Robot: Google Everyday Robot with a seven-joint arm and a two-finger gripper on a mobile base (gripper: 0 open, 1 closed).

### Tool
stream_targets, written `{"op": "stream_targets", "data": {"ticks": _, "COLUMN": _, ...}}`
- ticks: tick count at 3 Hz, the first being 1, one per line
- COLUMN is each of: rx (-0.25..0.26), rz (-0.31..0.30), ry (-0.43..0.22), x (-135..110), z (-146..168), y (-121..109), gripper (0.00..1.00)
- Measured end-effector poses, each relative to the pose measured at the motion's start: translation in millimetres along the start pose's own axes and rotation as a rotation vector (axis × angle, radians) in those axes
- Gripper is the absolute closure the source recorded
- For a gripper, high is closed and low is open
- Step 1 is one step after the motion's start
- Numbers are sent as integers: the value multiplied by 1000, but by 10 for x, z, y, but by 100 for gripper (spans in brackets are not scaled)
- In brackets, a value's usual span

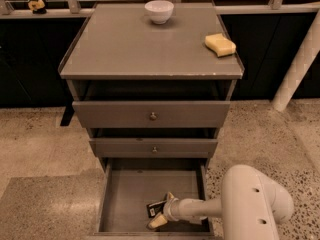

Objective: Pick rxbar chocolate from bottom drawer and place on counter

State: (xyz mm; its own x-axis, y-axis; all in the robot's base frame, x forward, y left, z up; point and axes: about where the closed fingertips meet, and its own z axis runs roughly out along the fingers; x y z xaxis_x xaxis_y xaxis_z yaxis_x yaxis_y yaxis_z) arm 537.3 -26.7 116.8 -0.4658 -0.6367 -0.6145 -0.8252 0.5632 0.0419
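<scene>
The rxbar chocolate [152,208], a small black bar with white print, lies on the floor of the open bottom drawer [130,194], near its middle, a little toward the front. My gripper [161,210] reaches into the drawer from the right on a white arm [250,206]. Its fingers are spread, with one fingertip [169,196] behind the bar and the other in front of it. The bar lies between them on the drawer floor. The counter [130,49] is the grey cabinet top above.
A white bowl [159,11] stands at the back of the counter and a yellow sponge [220,44] at its right edge. The two upper drawers [152,115] are partly pulled out above the bottom one. A white post [297,66] stands to the right.
</scene>
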Motion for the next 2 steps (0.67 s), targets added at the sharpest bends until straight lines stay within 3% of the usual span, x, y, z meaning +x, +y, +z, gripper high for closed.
{"op": "stream_targets", "data": {"ticks": 1, "rx": 4, "rz": 2, "ry": 62, "x": 107, "z": 250, "y": 1, "gripper": 0}}
{"op": "stream_targets", "data": {"ticks": 2, "rx": 3, "rz": 2, "ry": 62, "x": 107, "z": 251, "y": 1, "gripper": 0}}
